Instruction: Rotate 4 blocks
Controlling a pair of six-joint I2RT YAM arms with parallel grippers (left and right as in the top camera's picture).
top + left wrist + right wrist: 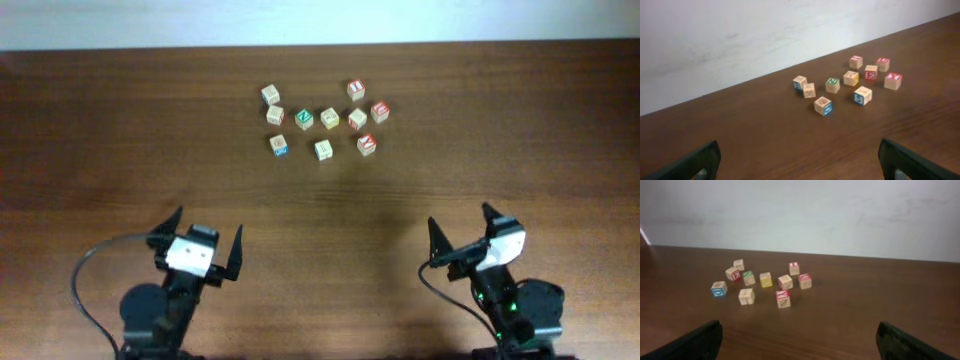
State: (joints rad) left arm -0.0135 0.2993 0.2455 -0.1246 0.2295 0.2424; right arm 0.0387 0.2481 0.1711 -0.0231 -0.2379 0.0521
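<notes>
Ten cubes, the blocks (pixel 330 118) among them, cluster on the table (pixel 100 150) in the overhead view, well apart from the left gripper (pixel 210 221) and right gripper (pixel 460 215). Both are spread wide and empty, and already moving. The left wrist view puts the cluster far ahead, right of centre, and the right wrist view puts it left of centre.

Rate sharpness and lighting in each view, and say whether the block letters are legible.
Overhead: even light, no glare; the blocks too small for most letters. Left wrist: tilted horizon, blocks mildly soft, faint shadows. Right wrist: dimmer, softer, letters mostly unreadable; dark fingers blurred at the corners.
</notes>
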